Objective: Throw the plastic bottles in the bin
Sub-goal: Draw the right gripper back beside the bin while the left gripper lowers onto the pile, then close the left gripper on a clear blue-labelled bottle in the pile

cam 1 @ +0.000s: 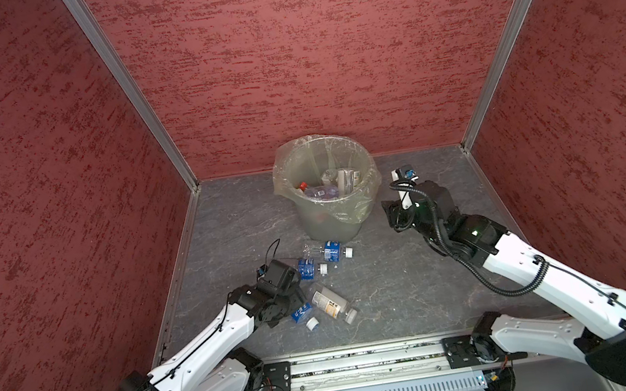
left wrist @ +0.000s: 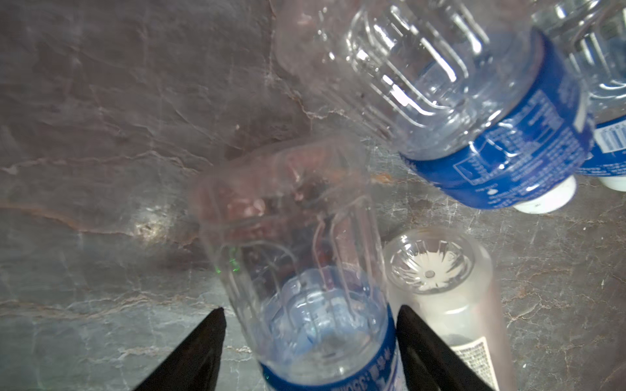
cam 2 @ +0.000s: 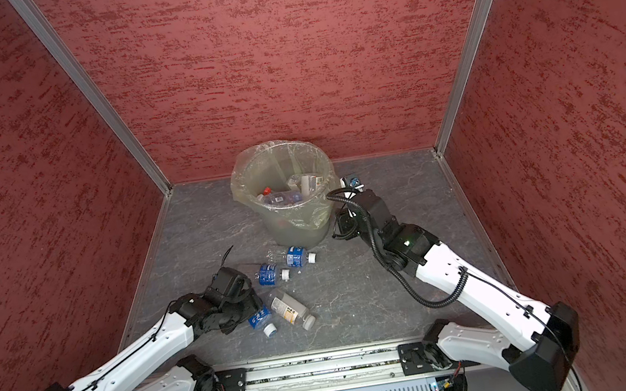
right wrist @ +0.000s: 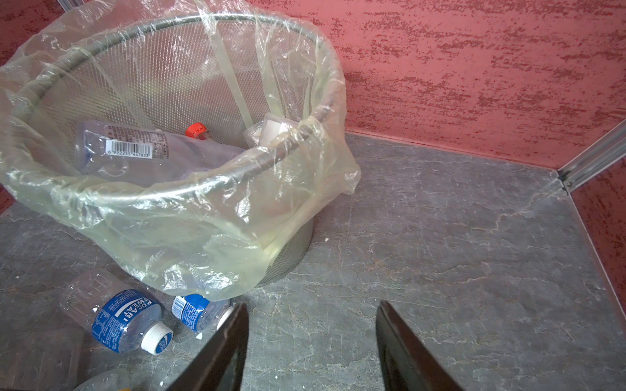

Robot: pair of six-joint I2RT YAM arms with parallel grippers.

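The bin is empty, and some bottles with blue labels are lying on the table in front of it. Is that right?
Not quite: the bin is not empty. The right wrist view shows bottles inside it, among them a red-capped bottle and a barcoded bottle. The rest is right: blue-labelled bottles are lying on the table in front of it.

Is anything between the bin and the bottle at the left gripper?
Yes. The middle bottle and the far bottle lie on the floor between the bin and the near bottle at the left gripper. Above them, nothing visible blocks the way.
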